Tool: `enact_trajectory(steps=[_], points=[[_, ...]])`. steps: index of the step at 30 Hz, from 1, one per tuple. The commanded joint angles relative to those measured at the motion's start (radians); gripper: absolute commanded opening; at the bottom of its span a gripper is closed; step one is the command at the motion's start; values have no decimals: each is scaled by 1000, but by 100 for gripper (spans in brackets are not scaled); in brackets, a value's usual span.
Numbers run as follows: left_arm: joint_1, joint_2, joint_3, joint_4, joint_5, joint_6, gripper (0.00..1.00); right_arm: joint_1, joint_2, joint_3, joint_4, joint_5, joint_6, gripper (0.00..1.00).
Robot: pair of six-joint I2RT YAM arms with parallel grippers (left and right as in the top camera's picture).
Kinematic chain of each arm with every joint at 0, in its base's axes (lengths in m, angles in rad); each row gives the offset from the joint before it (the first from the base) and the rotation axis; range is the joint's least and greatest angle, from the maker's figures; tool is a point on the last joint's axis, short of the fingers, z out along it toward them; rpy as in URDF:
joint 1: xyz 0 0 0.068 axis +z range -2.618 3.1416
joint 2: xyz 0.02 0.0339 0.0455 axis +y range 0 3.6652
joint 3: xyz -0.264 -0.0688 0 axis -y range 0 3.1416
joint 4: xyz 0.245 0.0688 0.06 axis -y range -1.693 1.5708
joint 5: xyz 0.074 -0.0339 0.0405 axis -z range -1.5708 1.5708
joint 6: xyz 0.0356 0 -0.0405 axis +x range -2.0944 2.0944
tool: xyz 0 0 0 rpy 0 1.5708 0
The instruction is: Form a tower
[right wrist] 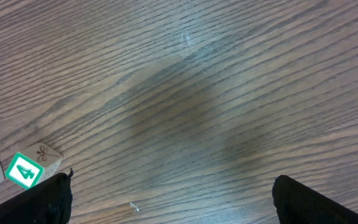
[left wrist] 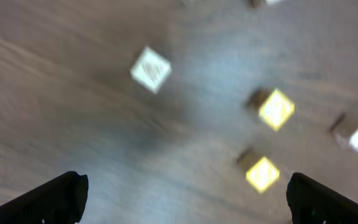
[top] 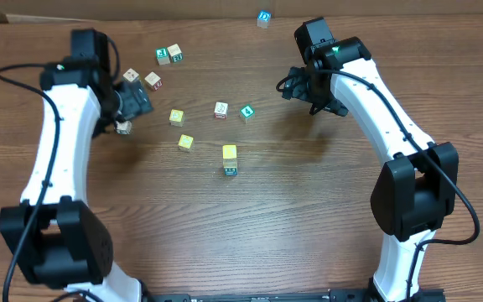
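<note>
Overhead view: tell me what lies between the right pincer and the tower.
Only bare table between the right pincer and the tower; a green number cube sits just off that line, seen overhead.

The tower [top: 230, 159] is yellow and teal-printed, the table [top: 309, 218] brown wood-grain.

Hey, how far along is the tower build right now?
Done: a short tower stands mid-table, yellow on top, a teal face showing below. In hand: nothing; the left fingers and right fingers are open and empty, both away from it. Left: loose cubes, such as a yellow cube and a white cube, lie scattered, unstacked.
</note>
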State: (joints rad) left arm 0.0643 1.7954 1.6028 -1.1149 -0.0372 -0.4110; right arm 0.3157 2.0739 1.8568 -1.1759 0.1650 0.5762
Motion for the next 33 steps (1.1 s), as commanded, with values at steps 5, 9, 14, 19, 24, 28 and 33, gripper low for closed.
enact_trajectory(steps=[5,9,14,19,24,28,33], points=[[-87,-175,-220,-3,5,15,99,-4,4,21,1,10,-2,100],[-108,-233,-311,-3,5,15,100,-4,4,21,1,10,-2,100],[-110,-298,-404,-3,5,15,100,-4,4,21,1,10,-2,100],[-110,-351,-493,-2,5,15,99,-4,4,21,1,10,-2,100],[-111,-379,-589,27,-11,15,100,-4,4,21,1,10,-2,100],[-110,-413,-671,61,-11,15,99,-4,4,21,1,10,-2,100],[-110,-446,-785,71,-16,15,99,-4,4,21,1,10,-2,100]])
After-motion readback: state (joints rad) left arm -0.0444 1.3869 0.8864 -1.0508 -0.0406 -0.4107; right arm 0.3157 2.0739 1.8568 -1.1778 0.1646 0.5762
